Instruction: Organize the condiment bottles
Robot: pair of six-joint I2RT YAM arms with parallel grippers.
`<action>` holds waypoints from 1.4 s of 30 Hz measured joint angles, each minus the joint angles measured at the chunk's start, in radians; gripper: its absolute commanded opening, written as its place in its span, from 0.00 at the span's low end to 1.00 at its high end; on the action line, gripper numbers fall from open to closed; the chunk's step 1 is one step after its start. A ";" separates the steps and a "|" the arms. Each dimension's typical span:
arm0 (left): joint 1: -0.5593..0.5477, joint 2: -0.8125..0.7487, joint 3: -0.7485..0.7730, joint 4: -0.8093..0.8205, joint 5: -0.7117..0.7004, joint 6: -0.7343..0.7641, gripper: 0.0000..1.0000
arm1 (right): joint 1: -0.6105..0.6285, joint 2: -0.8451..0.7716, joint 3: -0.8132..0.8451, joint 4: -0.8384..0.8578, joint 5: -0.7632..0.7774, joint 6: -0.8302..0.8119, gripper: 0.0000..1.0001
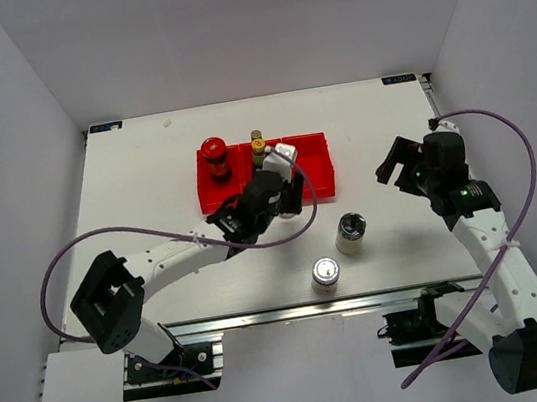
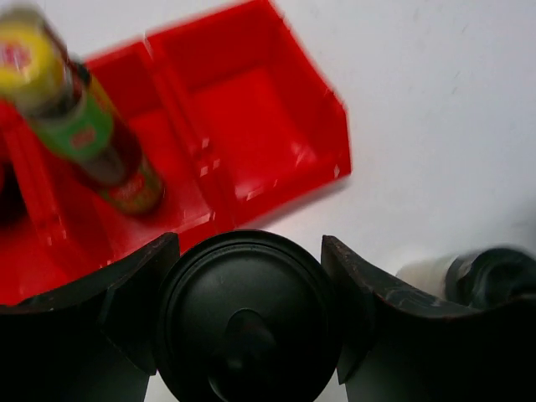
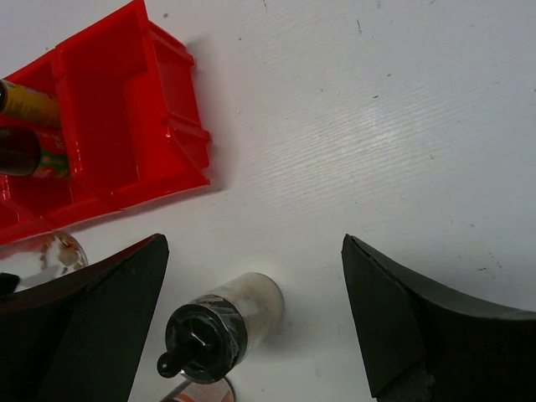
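Three joined red bins (image 1: 316, 169) sit in the middle of a white table. The left gripper (image 2: 249, 247) hovers at the near edge of the bins, by the middle and right compartments. Its jaws are closed partway around a black-lidded jar (image 2: 247, 322), with one finger against each side of the lid. A red-lidded jar (image 1: 214, 156) stands in the left compartment. A yellow-capped bottle (image 2: 79, 126) stands in the middle compartment. On the table, on the near side of the right compartment, stands a dark-lidded jar (image 1: 350, 232). A silver-lidded jar (image 1: 325, 274) stands farther from the bins, toward the near edge. The right gripper (image 3: 253, 243) hangs to the right of the bins, jaws spread wide and holding nothing.
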 measured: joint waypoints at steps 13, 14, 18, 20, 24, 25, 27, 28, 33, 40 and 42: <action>0.098 0.356 0.457 0.004 0.151 0.115 0.48 | 0.000 0.202 0.000 0.024 0.090 -0.022 0.89; 0.105 0.388 0.488 -0.006 0.155 0.120 0.48 | 0.000 0.211 0.000 0.025 0.101 -0.022 0.89; 0.131 0.524 0.628 -0.029 0.160 0.137 0.49 | 0.000 0.227 0.000 0.059 0.100 -0.037 0.89; 0.140 0.575 0.678 -0.031 0.160 0.145 0.49 | 0.000 0.236 0.000 0.090 0.093 -0.046 0.89; 0.154 0.658 0.755 -0.039 0.160 0.162 0.50 | 0.000 0.264 0.000 0.134 0.080 -0.055 0.89; 0.157 0.673 0.768 -0.039 0.159 0.163 0.51 | 0.000 0.272 0.000 0.140 0.078 -0.056 0.89; 0.167 0.705 0.801 -0.047 0.156 0.163 0.51 | 0.000 0.288 0.000 0.147 0.076 -0.057 0.89; 0.170 0.718 0.813 -0.046 0.158 0.163 0.53 | 0.000 0.297 0.000 0.151 0.076 -0.060 0.89; 0.188 0.752 0.817 -0.032 0.167 0.161 0.55 | 0.000 0.336 0.000 0.163 0.077 -0.069 0.89; 0.207 0.812 0.838 0.002 0.172 0.143 0.63 | 0.000 0.387 0.009 0.168 0.065 -0.077 0.89; 0.210 0.818 0.839 0.014 0.172 0.138 0.73 | 0.000 0.391 0.010 0.169 0.057 -0.079 0.89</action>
